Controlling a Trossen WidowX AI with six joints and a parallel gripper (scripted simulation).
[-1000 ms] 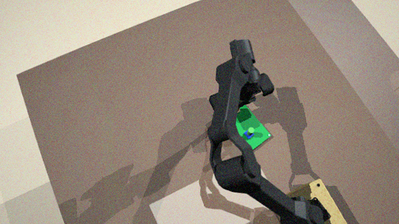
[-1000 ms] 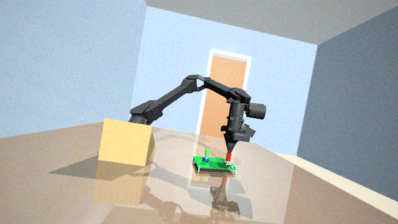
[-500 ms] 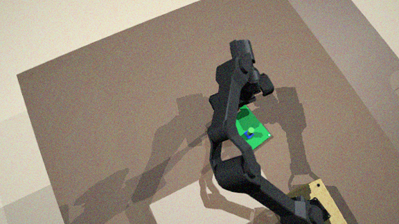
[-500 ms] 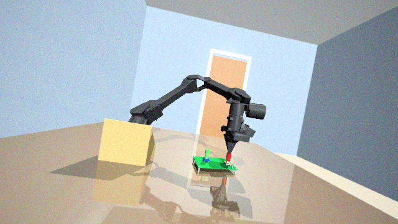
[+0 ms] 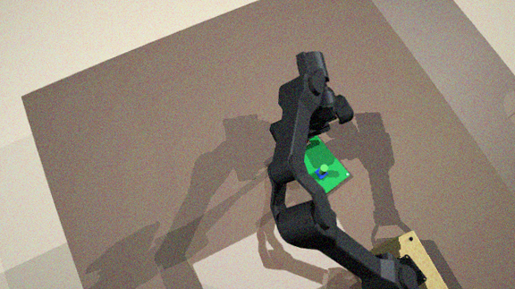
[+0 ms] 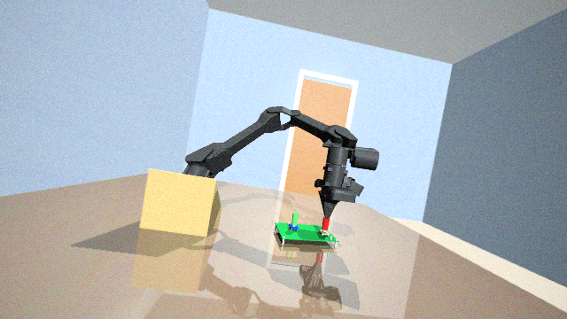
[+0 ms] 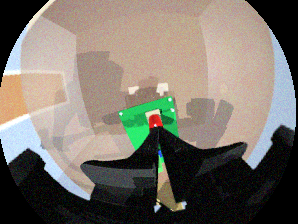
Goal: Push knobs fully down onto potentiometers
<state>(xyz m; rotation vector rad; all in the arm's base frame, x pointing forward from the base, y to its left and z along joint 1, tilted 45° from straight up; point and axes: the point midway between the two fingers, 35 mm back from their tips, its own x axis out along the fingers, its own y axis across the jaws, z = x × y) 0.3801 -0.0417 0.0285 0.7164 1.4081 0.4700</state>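
Observation:
A green circuit board [image 5: 337,178] [image 6: 306,236] [image 7: 137,128] stands on short legs on the brown table. A green knob [image 5: 324,167] [image 6: 295,218] stands tall on its blue potentiometer [image 5: 319,174] [image 6: 292,227]. A red knob [image 6: 326,222] [image 7: 154,120] sits on the other potentiometer near the board's far end. My gripper [image 6: 328,213] [image 7: 158,137] is shut, fingers pointing straight down, with the tips touching the top of the red knob. In the top view the arm hides the red knob and the fingertips.
A tan block [image 6: 177,201] [image 5: 421,260] carries the arm's base, to the left of the board in the exterior view. The table edge [image 6: 487,261] runs along the right. A door [image 6: 316,128] is in the far wall.

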